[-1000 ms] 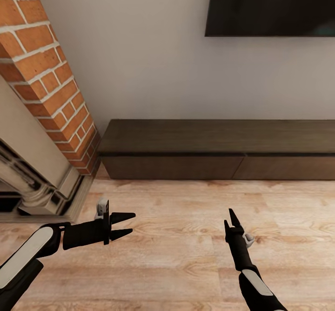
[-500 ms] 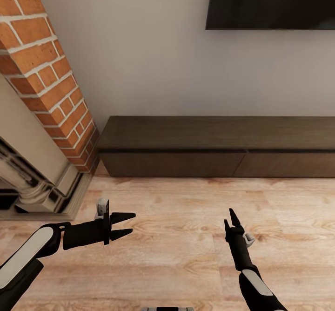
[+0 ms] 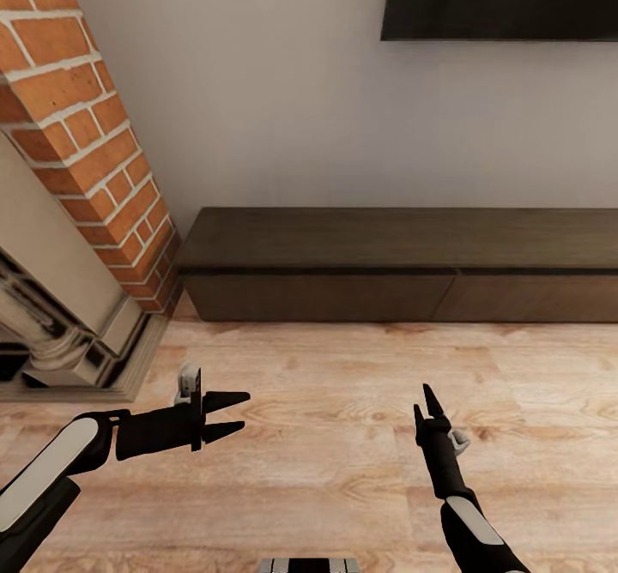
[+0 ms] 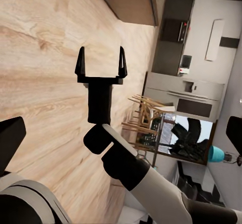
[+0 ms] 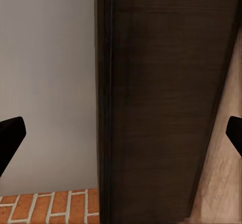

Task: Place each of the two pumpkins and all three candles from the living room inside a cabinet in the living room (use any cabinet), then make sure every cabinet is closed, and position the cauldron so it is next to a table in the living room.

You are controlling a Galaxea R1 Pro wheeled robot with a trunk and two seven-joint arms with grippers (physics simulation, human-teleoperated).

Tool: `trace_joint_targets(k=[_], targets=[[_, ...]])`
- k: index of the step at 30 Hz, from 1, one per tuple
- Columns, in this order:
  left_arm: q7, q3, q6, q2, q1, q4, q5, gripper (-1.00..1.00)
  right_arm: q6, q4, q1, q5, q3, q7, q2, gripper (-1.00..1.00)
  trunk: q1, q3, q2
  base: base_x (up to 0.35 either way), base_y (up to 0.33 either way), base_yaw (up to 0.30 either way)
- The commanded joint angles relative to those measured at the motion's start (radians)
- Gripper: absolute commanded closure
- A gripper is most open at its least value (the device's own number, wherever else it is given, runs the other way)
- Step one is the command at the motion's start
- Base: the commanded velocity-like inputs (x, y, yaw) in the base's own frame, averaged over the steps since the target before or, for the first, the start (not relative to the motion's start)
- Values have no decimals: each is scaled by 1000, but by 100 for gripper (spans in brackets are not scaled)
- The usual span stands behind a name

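cabinet (image 3: 403, 268) sits low against the wall ahead, drawer fronts flush and shut, beside the brick fireplace (image 3: 77, 178). left gripper (image 3: 230, 414) hangs over the wood floor (image 3: 343, 461), jaws spread and holding nothing. right gripper (image 3: 426, 408) points toward the cabinet; its jaws look parted and seemingly empty, though edge-on from the head view.

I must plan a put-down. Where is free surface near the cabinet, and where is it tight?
The cabinet top is bare from the brick column rightward. The wood floor between cabinet and both open grippers is free. It is tight by the fireplace base.
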Motion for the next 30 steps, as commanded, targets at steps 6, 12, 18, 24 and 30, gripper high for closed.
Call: trace_joint_targets(k=[6,12,18,24,30], targets=[[-6,-1,1,1,-1,0,-4,-100,1,1,-1,-8,3,4,0,-100,23,-20,-43,0,0,0],[-6,0,1,0,-1,0,-4,-100,1,1,-1,-8,3,4,0,-100,46,-38,-85,0,0,0],[-6,0,1,0,-1,0,-4,-100,1,1,-1,-8,3,4,0,-100,69,-57,-127,0,0,0],[-7,0,1,1,-1,-1,-3,-100,1,1,-1,-8,3,4,0,-100,88,-73,-162,0,0,0],[-8,0,1,0,-1,-1,1,-100,2,1,-1,-19,3,14,0,-100,88,-73,-162,11,0,0]])
